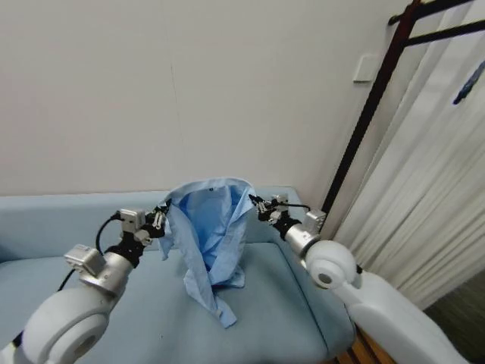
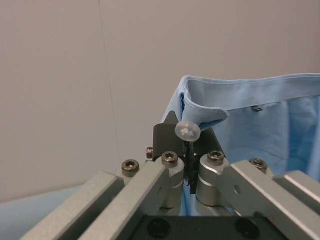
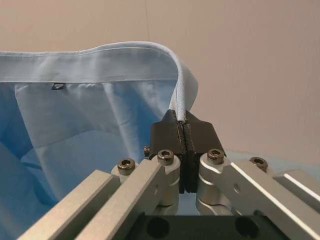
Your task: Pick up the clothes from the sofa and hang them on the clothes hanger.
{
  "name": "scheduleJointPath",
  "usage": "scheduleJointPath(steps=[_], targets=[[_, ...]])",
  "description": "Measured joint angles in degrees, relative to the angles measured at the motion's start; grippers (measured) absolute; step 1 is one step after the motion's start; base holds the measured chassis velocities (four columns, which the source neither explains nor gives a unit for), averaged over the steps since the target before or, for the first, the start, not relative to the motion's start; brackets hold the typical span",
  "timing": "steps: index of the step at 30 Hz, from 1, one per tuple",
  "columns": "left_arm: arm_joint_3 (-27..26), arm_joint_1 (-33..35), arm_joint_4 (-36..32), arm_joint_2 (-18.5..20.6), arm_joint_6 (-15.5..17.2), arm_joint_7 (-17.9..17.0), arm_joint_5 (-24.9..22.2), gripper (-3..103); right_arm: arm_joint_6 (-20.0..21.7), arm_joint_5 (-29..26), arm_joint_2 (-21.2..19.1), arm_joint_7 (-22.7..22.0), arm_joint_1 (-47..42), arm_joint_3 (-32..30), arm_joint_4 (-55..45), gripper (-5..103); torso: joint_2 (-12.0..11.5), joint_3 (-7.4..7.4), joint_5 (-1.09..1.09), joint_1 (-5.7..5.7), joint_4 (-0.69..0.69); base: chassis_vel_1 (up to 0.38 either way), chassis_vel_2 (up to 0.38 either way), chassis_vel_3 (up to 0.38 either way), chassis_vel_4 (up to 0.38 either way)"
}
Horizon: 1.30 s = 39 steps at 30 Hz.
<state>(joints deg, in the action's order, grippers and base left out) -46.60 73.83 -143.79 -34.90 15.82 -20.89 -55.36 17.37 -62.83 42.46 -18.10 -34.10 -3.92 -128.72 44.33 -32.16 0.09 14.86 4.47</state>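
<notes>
Fabric of a light blue collared shirt [image 1: 208, 235] is held aloft between the two arms, above the seat of a pale blue upholstered sofa [image 1: 280, 303]. The left end effector [image 1: 159, 220] is clenched on one end of the collar, and in the left wrist view a small translucent white button [image 2: 187, 131] is seen just above its closed dark pads [image 2: 167, 137]. The right end effector [image 1: 258, 205] is clamped on the collar's other end; in the right wrist view the folded collar edge is gripped between two black pads [image 3: 167, 135] that are pressed together. The collar is spread between the two grips, and the shirt's body is draped downward in loose folds. Whether the lowest hem is touching the seat cushion cannot be told. A dark slanted metal clothes rack [image 1: 364, 121] is seen at the right, beside a white pleated curtain [image 1: 424, 197] and well apart from the shirt. A plain off-white wall [image 1: 189, 83] is seen behind the sofa.
</notes>
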Motion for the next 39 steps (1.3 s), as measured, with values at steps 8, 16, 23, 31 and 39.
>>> scheduleJointPath(steps=[8, 16, 23, 31, 39], targets=[[-21.22, 6.14, 0.17, 3.26, 0.65, 0.82, -12.55, 1, 1.76, -14.14, -7.46, 0.15, 12.69, -0.81, -5.39, 0, 0.0, 0.0, -0.01, 0.0, -0.02, 0.0, 0.0, 0.0, 0.0], [-35.44, 8.42, 0.2, 4.42, 1.25, 0.93, -22.28, 1, 3.72, -24.75, -14.17, -1.5, 22.94, -1.12, -8.77, 0, 0.01, 0.0, -0.01, 0.0, 0.0, 0.0, 0.0, 0.0, 0.0], [-40.89, 8.53, 0.2, 5.85, 1.67, 1.04, -27.78, 1, 5.66, -36.86, -20.99, -1.93, 30.81, -1.38, -9.92, 0, 0.02, 0.0, -0.01, 0.0, 0.01, 0.0, 0.0, 0.0, 0.0], [-41.78, 8.81, 0.29, 6.62, 2.68, -0.8, -33.15, 1, 7.4, -44.83, -28.39, 0.0, 34.86, -2.16, -11.51, 0, 0.01, 0.0, 0.01, 0.0, 0.01, 0.0, 0.0, 0.0, 0.0], [-40.68, 7.99, 0.31, 8.16, 3.27, -1.3, -33.92, 1, 7.95, -46.5, -30.9, 0.82, 37.93, -2.06, -10.94, 0, 0.01, 0.0, -0.01, -0.01, 0.0, 0.0, 0.0, 0.0, 0.0]])
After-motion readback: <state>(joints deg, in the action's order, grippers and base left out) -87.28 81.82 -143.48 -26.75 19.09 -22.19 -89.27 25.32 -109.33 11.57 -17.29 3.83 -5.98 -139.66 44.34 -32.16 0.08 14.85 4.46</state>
